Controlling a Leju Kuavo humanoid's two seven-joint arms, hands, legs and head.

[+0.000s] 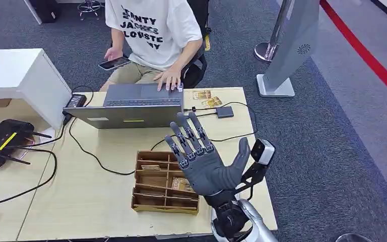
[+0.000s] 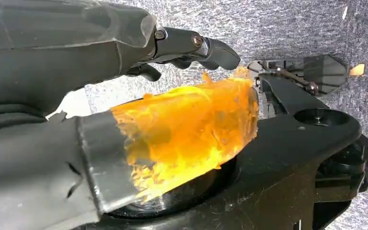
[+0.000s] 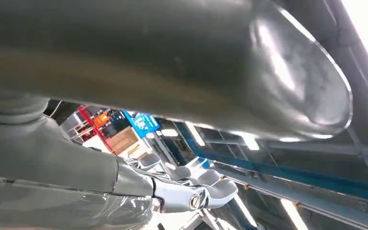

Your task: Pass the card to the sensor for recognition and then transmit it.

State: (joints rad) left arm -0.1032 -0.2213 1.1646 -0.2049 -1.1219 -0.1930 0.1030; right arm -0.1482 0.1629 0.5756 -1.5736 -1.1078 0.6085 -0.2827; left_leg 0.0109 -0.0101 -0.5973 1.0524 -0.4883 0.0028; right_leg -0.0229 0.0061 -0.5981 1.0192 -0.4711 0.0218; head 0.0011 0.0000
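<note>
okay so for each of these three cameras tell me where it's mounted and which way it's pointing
Head view: high on the robot, looking forward and down at the table with the tray, laptop and a seated person; the raised right hand shows, palm open.
Left wrist view: behind the left hand, looking down at grey carpet; thumb and dark fingers show.
Right wrist view: behind the right hand, looking up at ceiling lights; thumb and fingers show.
Shared: head and right wrist views both show the right hand.
</note>
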